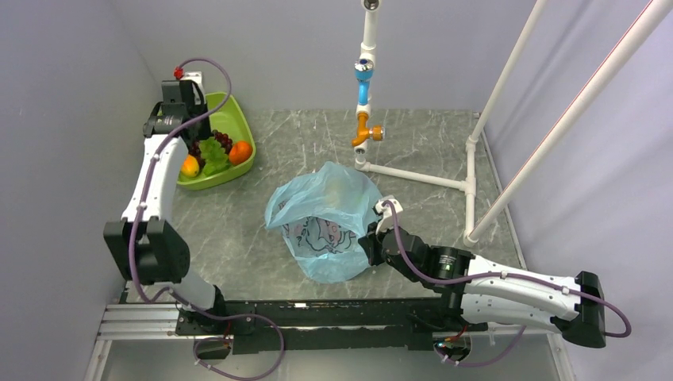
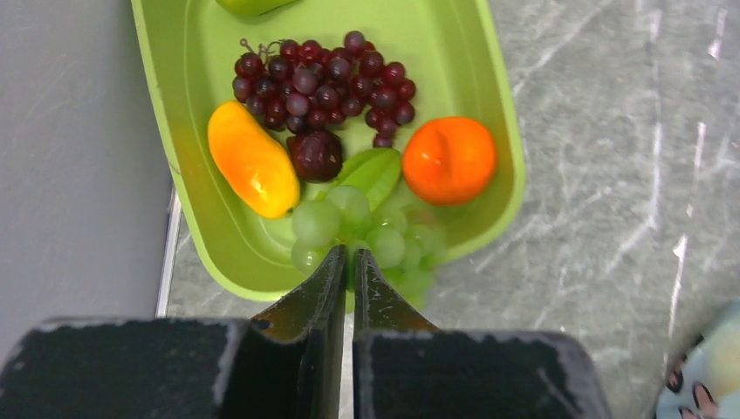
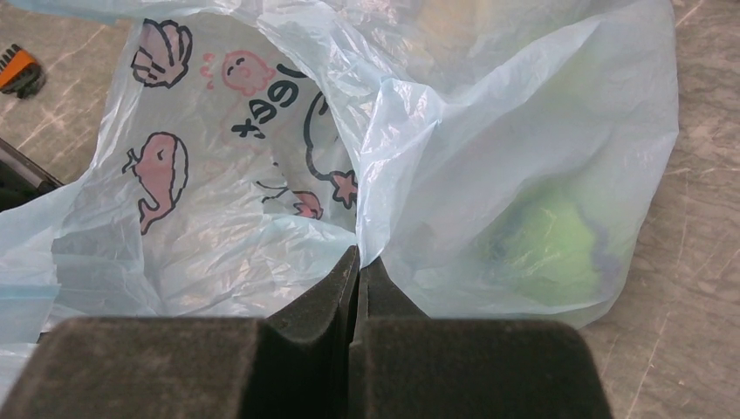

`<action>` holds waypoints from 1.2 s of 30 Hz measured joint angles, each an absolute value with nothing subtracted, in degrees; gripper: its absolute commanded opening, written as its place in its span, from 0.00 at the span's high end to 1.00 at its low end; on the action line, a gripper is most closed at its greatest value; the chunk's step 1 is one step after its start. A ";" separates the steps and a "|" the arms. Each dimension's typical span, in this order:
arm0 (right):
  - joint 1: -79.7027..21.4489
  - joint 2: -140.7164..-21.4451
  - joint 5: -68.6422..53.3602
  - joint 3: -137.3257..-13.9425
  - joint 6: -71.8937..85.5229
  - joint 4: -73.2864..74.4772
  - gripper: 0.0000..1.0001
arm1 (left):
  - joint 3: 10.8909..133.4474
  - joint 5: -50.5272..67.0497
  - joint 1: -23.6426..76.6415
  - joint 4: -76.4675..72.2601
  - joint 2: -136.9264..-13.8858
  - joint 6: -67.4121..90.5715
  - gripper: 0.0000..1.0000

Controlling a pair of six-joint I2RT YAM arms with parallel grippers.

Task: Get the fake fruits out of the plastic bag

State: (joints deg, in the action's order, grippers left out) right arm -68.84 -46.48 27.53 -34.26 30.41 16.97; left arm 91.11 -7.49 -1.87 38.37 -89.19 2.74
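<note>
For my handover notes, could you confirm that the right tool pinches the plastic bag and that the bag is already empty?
Not quite: the plastic bag is not empty. The right wrist view shows a green fruit through its film. The right tool does pinch the bag's edge.

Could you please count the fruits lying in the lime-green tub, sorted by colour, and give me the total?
In the lime-green tub, seen from the left wrist:
Purple: 1 (purple grape bunch)
Orange: 1 (orange)
Yellow-orange: 1 (yellow-orange fruit)
Dark red: 1 (dark red fruit)
Green: 3 (green grape bunch; green star fruit; pale green fruit, cut off by the frame)
Total: 7
</note>
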 measured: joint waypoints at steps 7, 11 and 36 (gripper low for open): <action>-68.84 -47.94 28.10 -35.18 30.55 17.08 1.00 | 98.08 -3.66 -6.87 36.64 -99.44 4.47 0.91; -68.84 -49.28 28.05 -35.48 30.68 16.78 1.00 | 102.98 -0.12 -7.77 35.73 -103.59 6.24 0.92; -68.82 -51.75 27.86 -35.55 30.57 14.85 1.00 | 103.90 20.71 -15.92 31.29 -111.96 21.61 0.14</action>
